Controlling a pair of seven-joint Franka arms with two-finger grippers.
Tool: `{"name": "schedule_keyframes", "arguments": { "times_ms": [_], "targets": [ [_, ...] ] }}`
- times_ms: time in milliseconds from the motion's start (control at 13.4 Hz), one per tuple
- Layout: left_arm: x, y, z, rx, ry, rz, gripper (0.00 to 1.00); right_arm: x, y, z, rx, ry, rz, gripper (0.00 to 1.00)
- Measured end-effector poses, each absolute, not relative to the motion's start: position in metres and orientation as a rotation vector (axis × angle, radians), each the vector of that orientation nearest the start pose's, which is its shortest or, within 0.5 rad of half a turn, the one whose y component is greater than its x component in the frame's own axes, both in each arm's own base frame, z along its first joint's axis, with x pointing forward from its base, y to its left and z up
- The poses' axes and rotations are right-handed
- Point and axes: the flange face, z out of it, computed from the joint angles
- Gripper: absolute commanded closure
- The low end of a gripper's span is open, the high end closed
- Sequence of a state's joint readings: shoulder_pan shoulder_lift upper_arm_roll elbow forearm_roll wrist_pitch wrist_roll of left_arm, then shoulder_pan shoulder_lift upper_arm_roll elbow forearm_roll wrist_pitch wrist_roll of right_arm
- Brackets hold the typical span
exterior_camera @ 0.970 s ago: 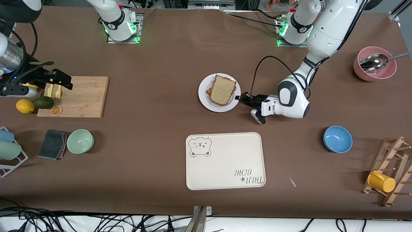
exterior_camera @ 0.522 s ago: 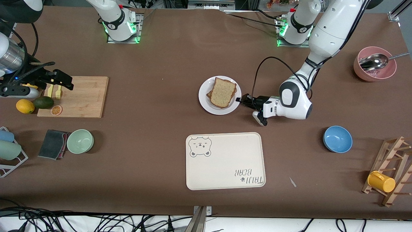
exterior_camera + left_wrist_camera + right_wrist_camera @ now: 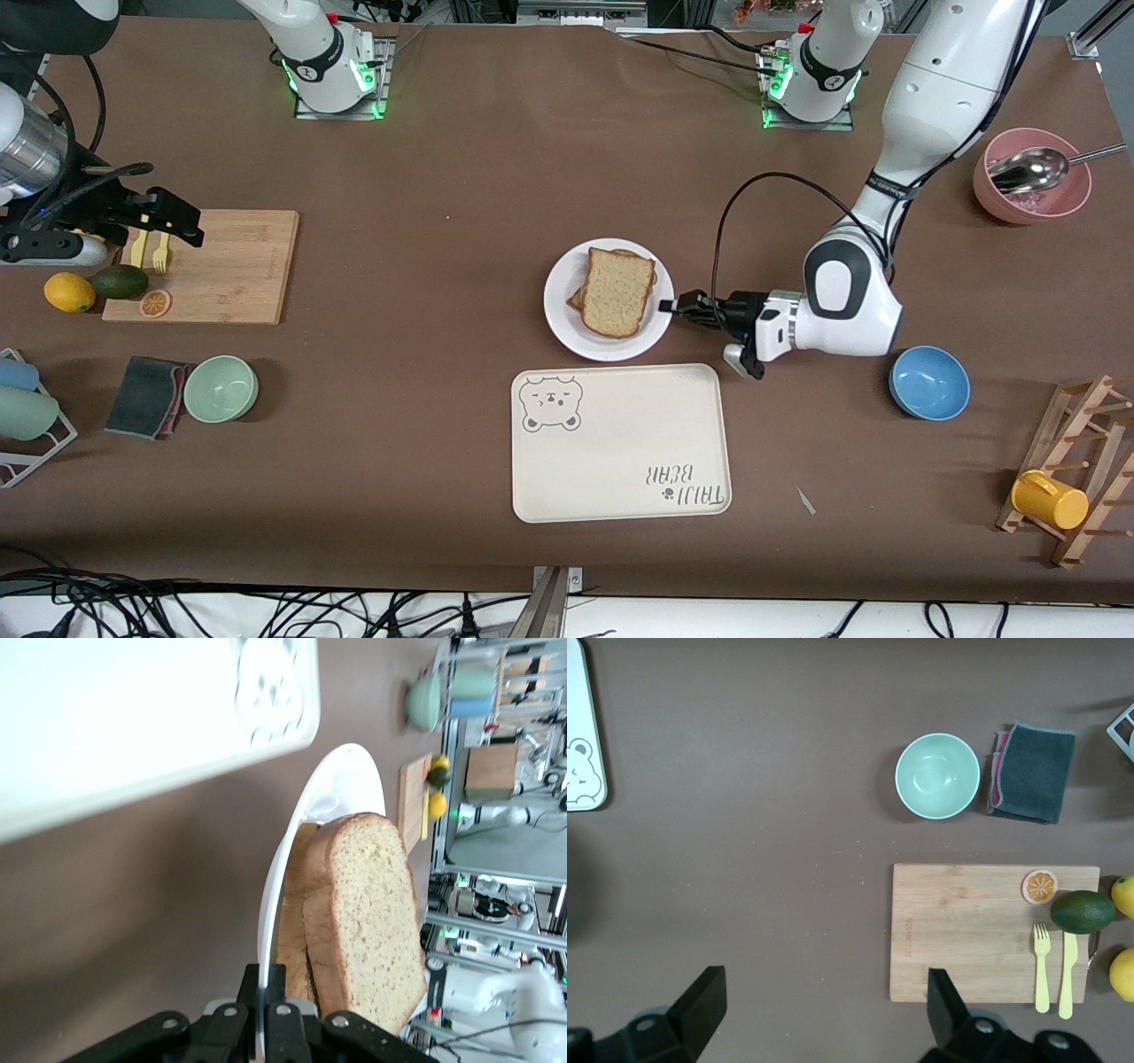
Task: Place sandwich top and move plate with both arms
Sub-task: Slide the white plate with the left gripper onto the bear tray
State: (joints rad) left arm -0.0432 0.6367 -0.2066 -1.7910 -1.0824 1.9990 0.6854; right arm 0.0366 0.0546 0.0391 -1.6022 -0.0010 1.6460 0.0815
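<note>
White plate, rim pinched by left gripper, just short of the bear tray; sandwich top stacked on it. Right gripper waits spread above the cutting board.

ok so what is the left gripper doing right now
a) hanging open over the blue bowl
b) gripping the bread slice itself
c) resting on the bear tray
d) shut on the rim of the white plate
d: the left gripper is shut on the rim of the plate, its fingers pinching the edge in the left wrist view, with the sandwich top lying untouched on the plate.
</note>
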Motion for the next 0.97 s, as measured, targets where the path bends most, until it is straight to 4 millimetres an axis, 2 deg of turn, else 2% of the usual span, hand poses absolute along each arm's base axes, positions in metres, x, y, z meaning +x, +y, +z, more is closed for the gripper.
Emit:
{"name": "schedule_keyframes", "arguments": {
  "times_ms": [224,448,746,970],
  "targets": [
    [0.637,-0.177,0.229,2.062,-0.157,-0.093,1.0,0.573,0.044,0.592,-3.142,0.006,0.027,0.0],
    [0.662,-0.152,0.228,2.043,-0.104,-0.036,1.0,0.571,0.043,0.592,-3.143,-0.001,0.047,0.0],
    [0.679,-0.162,0.218,1.993,0.012,-0.035,1.0,0.571,0.042,0.592,-3.143,0.001,0.055,0.0],
    [0.687,-0.157,0.208,2.034,0.075,0.007,1.0,0.571,0.042,0.592,-3.143,0.0,0.055,0.0]
  ]
}}
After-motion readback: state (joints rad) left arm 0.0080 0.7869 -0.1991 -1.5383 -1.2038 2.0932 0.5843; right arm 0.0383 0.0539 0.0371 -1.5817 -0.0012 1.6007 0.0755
